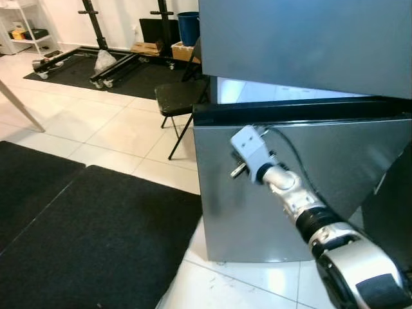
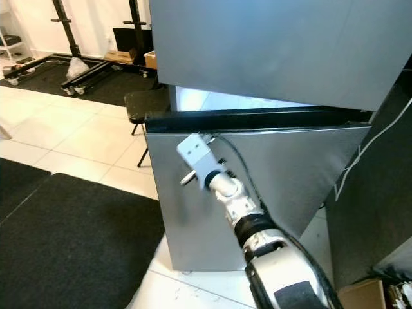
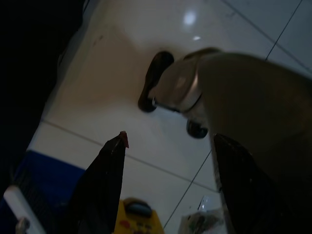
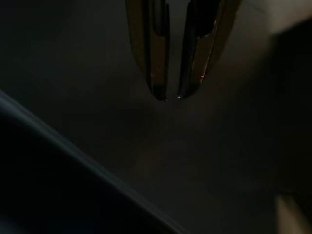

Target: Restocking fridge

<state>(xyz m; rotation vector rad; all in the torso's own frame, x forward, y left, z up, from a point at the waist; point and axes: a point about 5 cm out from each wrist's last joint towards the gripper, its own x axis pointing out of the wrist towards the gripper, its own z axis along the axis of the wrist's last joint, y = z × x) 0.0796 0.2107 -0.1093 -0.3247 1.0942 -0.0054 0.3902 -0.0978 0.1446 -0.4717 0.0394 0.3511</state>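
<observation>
Grey steel fridge (image 1: 302, 38) stands ahead of you, its lower door (image 1: 270, 193) ajar, a lit gap showing above the door's dark top edge (image 1: 296, 111), which runs left to right. Your right gripper (image 4: 168, 96) is the nearer, against the door face just below that edge, jaws nearly closed and empty. Left gripper (image 3: 168, 161) hangs idle over the floor, jaws apart, empty.

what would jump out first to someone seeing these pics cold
The grey fridge looms ahead, its lower door ajar with a bright strip showing above it. The robot's silver right arm reaches to that door, its right claw nearly closed. A black chair stands behind, left.
</observation>
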